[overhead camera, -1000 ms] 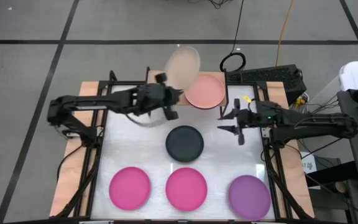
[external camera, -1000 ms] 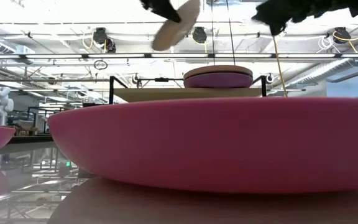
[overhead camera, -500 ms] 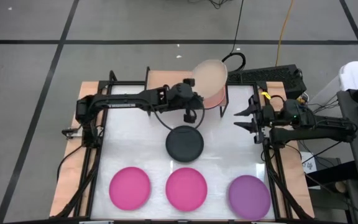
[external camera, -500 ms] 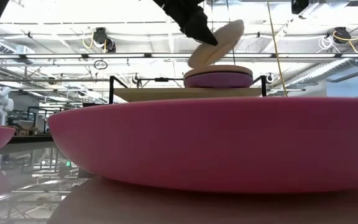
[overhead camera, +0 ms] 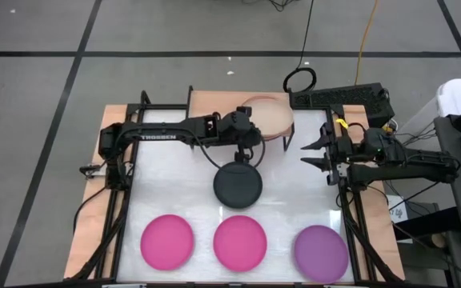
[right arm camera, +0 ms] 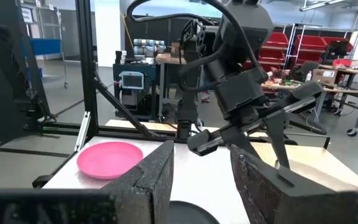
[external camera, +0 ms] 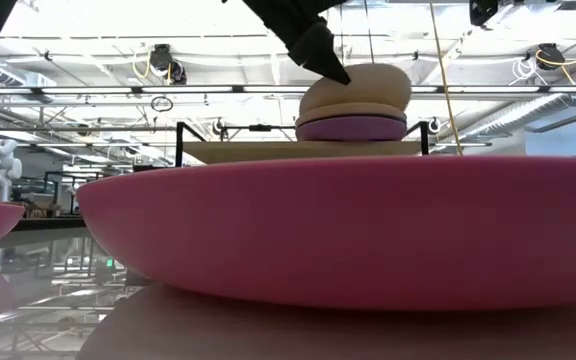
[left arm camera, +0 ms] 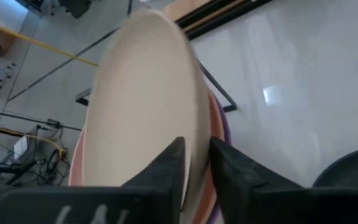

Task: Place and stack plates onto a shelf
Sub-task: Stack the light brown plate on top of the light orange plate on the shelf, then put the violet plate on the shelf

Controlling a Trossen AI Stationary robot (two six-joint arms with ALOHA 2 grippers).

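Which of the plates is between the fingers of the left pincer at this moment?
The beige plate, tilted on the stack on the shelf. The left pincer straddles its rim; the other plates lie beneath it or apart on the table.

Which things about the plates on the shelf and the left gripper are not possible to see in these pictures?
- High view: the left gripper covers the near rim of the beige plate; the plates beneath are hidden.
- Low view: the hot pink plate fills the foreground, hiding the shelf legs and the table.
- Left wrist view: the fingers straddle the beige plate's rim; contact cannot be told.
- Right wrist view: the stack is mostly out of frame.
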